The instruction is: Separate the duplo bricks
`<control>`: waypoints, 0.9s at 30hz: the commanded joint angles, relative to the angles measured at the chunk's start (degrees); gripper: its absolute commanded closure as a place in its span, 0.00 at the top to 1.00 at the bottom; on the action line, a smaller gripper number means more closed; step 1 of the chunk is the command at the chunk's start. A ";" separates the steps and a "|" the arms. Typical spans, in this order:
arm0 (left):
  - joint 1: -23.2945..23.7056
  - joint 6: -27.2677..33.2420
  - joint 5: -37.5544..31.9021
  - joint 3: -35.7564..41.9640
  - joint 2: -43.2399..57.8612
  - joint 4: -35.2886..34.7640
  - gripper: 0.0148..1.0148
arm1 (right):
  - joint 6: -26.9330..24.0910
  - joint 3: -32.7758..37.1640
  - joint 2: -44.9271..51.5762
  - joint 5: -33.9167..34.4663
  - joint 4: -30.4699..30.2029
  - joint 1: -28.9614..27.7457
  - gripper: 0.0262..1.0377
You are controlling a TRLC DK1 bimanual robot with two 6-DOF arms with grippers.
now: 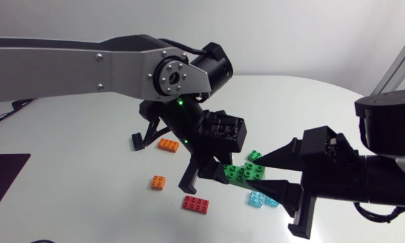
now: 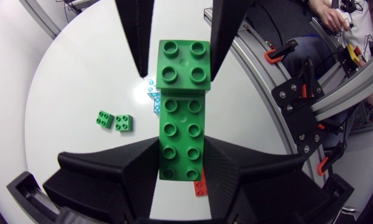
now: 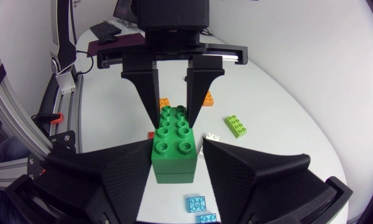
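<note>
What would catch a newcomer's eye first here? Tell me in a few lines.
The joined green bricks stand out first, held in the air above the white table. The left gripper clamps the long brick's end, and the right gripper clamps the square brick at the other end. Loose on the table around them lie orange bricks, a red brick and pale blue pieces.
</note>
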 commanded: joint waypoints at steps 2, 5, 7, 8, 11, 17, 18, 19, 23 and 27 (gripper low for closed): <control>-0.41 1.26 -0.24 -1.87 -0.35 0.68 0.21 | 1.02 1.91 0.97 0.09 0.48 0.99 0.29; -0.68 1.17 -0.41 -1.96 -0.18 1.29 0.21 | 1.11 2.61 1.68 -0.09 -0.05 1.60 0.29; -0.94 1.17 -0.68 -2.04 -0.09 1.55 0.21 | 1.55 3.14 2.03 -0.17 -0.13 1.78 0.28; -1.11 1.17 -1.03 -2.13 -0.09 1.64 0.21 | 1.90 3.49 2.47 -0.26 -0.13 1.69 0.28; -1.47 0.99 -1.73 -2.31 -0.09 2.35 0.21 | 3.04 4.81 3.87 -0.97 -0.57 1.69 0.28; -1.82 0.64 -1.82 -2.22 -0.09 2.43 0.21 | 4.45 5.87 4.84 -1.84 -0.66 1.69 0.28; -1.82 0.64 -1.73 -2.22 -0.09 2.43 0.21 | 4.45 5.60 4.40 -1.84 -0.49 1.69 0.28; -1.73 0.64 -1.64 -2.22 -0.09 2.35 0.21 | 4.45 5.34 3.87 -1.76 -0.31 1.69 0.28; -1.11 0.46 -1.29 -1.96 -0.35 2.17 0.21 | 3.83 3.93 1.15 -1.23 0.13 1.34 0.28; -0.59 0.46 -0.85 -1.78 -0.35 1.73 0.21 | 3.40 3.41 -0.87 -0.44 -0.05 1.43 0.28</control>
